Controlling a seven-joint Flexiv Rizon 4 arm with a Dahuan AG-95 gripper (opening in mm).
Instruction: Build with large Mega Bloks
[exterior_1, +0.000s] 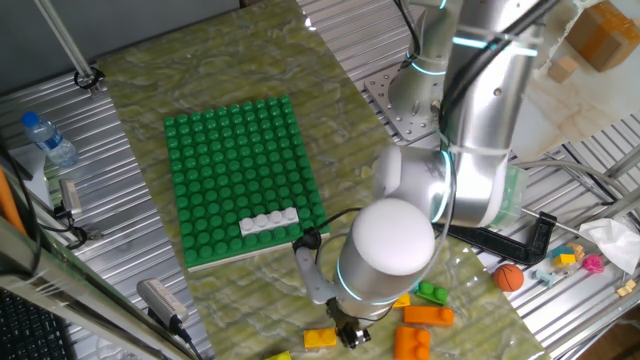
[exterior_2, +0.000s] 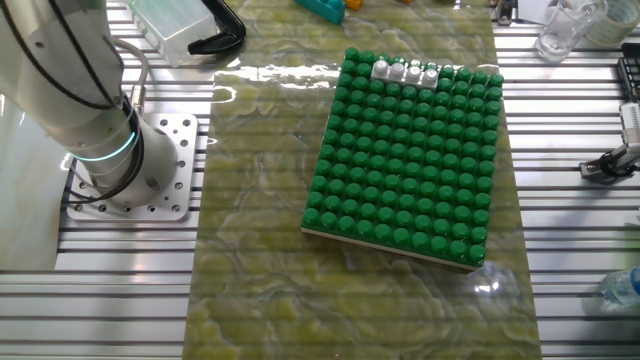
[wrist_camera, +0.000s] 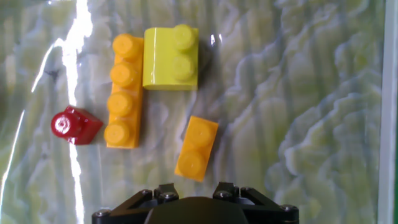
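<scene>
In the hand view, a small orange two-stud brick (wrist_camera: 197, 148) lies tilted on the mat just ahead of my gripper (wrist_camera: 194, 194). Only the gripper's dark body and two finger mounts show at the bottom edge, and nothing shows between them. A long orange brick (wrist_camera: 123, 91) lies beside a yellow brick (wrist_camera: 171, 58), their sides touching. In one fixed view the gripper (exterior_1: 352, 335) hangs well above the table, beside a yellow-orange brick (exterior_1: 320, 338). A white brick (exterior_1: 268, 222) sits on the green baseplate (exterior_1: 235, 160), also seen as the white brick (exterior_2: 405, 71) at the baseplate's (exterior_2: 410, 170) far edge.
A small red piece (wrist_camera: 74, 125) lies left of the long orange brick. More orange bricks (exterior_1: 428, 315), a green brick (exterior_1: 432, 293) and an orange ball (exterior_1: 509, 277) lie right of the arm. A water bottle (exterior_1: 45, 137) stands at the far left. A cyan brick (exterior_2: 322, 8) shows at the top edge.
</scene>
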